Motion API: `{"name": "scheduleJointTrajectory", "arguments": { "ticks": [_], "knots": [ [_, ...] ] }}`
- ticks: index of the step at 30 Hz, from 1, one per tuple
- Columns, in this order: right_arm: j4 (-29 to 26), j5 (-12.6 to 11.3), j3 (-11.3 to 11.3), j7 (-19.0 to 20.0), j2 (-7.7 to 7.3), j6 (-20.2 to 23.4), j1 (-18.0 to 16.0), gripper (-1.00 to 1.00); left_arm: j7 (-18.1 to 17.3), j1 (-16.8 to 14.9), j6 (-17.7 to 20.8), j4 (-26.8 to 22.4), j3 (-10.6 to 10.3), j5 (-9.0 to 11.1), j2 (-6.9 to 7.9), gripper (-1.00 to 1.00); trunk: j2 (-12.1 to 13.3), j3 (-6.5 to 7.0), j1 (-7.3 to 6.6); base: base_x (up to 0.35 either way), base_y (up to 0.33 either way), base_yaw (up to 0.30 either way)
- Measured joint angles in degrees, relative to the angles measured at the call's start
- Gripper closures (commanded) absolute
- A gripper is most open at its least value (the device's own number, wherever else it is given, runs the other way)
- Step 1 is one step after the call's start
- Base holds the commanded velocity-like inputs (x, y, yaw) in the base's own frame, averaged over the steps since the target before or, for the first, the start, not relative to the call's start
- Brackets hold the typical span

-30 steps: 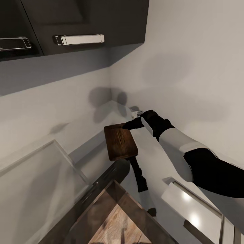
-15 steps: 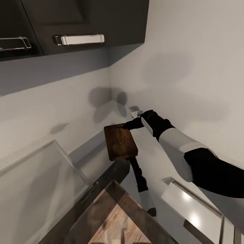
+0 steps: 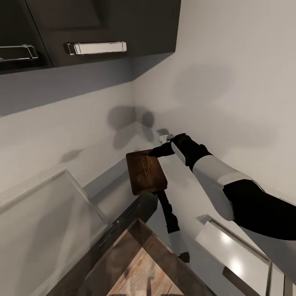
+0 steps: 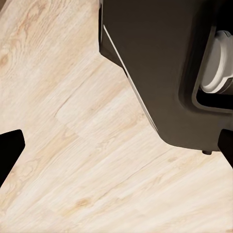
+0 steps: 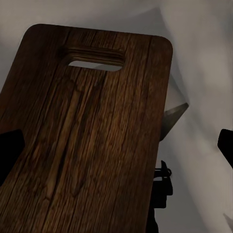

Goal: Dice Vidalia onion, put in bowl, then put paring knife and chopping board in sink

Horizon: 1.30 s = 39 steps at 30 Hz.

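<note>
So I'm parked at the corner of the countertop [image 3: 135, 133], and my landmark is the chopping board [image 3: 146, 172]. From the head cam it looks dark brown and is lifted off the glossy grey surface, tilted, with its far short edge at my right gripper [image 3: 158, 151]. The gripper sits right at that edge, with the black wrist and white forearm running back from the board toward the camera. I honestly can't tell from the head view whether the fingers actually pinch the wood.

On the right wrist cam the chopping board [image 5: 87, 141] runs away from the gripper, slot handle [image 5: 94, 63] at the far short end. The two dark fingertips [image 5: 9, 153] poke in on either side of the board, spread wide apart, so it reads as open there.

Below the board's near edge in the head view I see my right arm's reflection in the glossy surface. The left wrist cam looks at pale wood floor [image 4: 73, 145] and the robot's dark base [image 4: 155, 73], fingertips spread, nothing between them.

Dark wall cabinets [image 3: 94, 28] with bar handles hang above the board.
</note>
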Motion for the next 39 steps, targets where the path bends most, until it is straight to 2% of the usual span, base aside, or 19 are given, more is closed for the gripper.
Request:
{"name": "scheduleJointTrajectory", "arguments": {
  "ticks": [14,39],
  "knots": [
    [0.0,0.9,0.0,-0.1,0.00,0.0,0.0,-1.00,0.0,0.0,0.0,-0.1,0.0,-0.1,-0.04,-1.00,0.0,0.00,0.00,0.000,0.000,0.000],
    [0.0,1.0,0.0,-0.1,0.00,0.0,0.0,-1.00,0.0,0.0,0.0,-0.1,0.0,0.0,-0.06,-1.00,0.0,0.00,0.00,0.001,0.000,0.000]
  ]
}}
